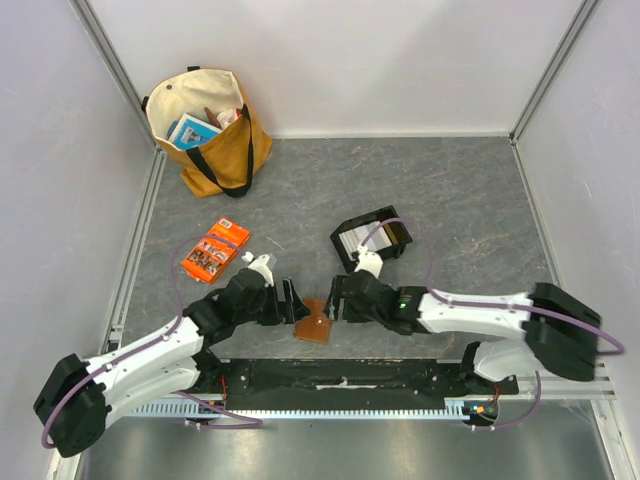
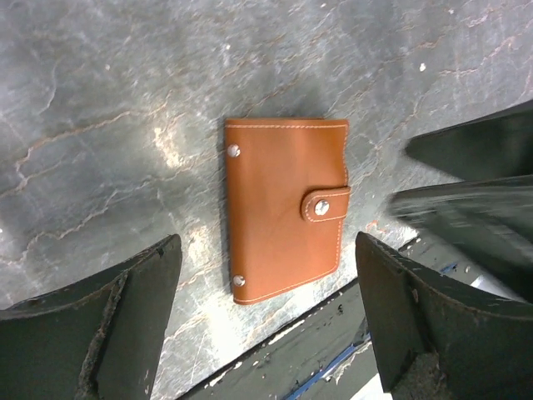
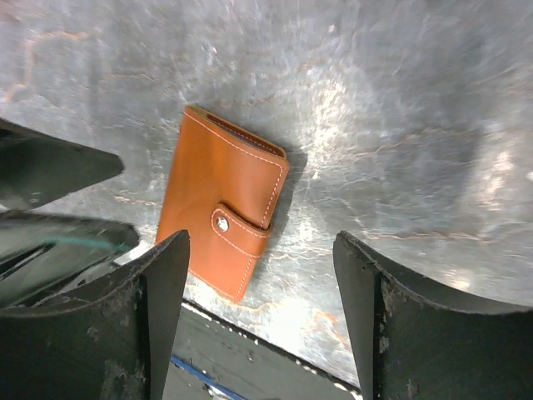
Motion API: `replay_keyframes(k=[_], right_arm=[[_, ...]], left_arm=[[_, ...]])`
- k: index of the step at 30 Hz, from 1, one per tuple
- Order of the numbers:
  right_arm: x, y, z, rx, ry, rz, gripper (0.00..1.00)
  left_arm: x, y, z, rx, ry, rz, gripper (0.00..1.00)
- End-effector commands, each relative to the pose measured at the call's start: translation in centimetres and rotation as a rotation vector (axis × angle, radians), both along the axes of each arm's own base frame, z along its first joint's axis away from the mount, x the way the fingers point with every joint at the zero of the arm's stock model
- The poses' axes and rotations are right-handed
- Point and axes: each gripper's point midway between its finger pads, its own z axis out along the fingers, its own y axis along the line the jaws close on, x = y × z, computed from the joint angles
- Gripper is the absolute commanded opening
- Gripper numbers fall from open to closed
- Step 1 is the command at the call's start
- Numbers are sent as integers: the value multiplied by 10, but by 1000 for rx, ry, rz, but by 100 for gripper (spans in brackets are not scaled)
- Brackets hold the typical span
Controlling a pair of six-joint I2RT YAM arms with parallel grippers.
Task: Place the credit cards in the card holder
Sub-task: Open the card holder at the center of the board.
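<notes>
Left jaws, right jaws spread, empty; tan stitched card holder [image 2: 283,208], snapped shut, on marbled table [image 2: 125,100].

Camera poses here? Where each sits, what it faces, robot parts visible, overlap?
Top external: high behind the robot, looking down at the table; shows left arm, right arm, left gripper and right gripper flanking the card holder.
Left wrist: on the left arm, facing down at the shut card holder; own fingers frame it.
Right wrist: same from the right arm; own fingers show.
Shared: all three see the card holder.
</notes>
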Motion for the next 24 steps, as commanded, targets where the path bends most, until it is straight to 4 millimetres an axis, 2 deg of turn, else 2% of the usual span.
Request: replay_keyframes(k=[1,4,12,20,24], right_arm=[[19,-31,34,-54,-202,93,73],[19,-25,35,-56,-190,214,65],[9,12,23,-80,-186,562,56],[7,24,26,-45,-248,707,53],[-1,24,11,-15,-193,773,51]], left_arm=[[-5,3,-8,-33,64,65,90],[-12,2,-20,-27,101,47,88],[-18,3,-40,-1,149,36,77],[-27,3,-53,21,191,10,71],[-31,5,-61,48,216,1,70]])
